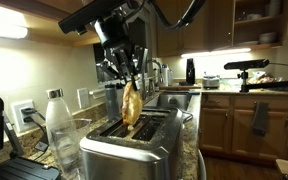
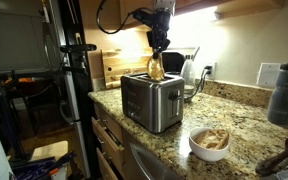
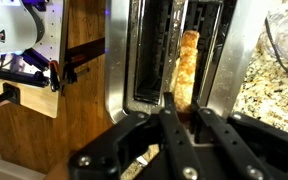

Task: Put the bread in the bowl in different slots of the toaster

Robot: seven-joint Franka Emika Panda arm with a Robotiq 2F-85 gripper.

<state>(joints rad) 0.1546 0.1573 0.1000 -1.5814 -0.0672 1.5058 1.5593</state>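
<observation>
Above the toaster, near the centre of both exterior views, the arm reaches down from the upper edge of the frame with its wrist pointing almost straight down. The gripper is pinched onto the top edge of one slice of bread. The slice hangs upright with its lower end at the mouth of a slot. In the wrist view it runs along the right-hand slot, while the left-hand slot shows only dark wire guides.

There is one toaster with two long slots and one slice in the pincer. One white bowl sits at the lower right of an exterior view with more tan bread inside; how many pieces I cannot tell. One clear bottle with a silver cap stands just beside the toaster.

Everything rests on a speckled granite countertop in a kitchen with wooden cabinets and lit strips under the upper units.
</observation>
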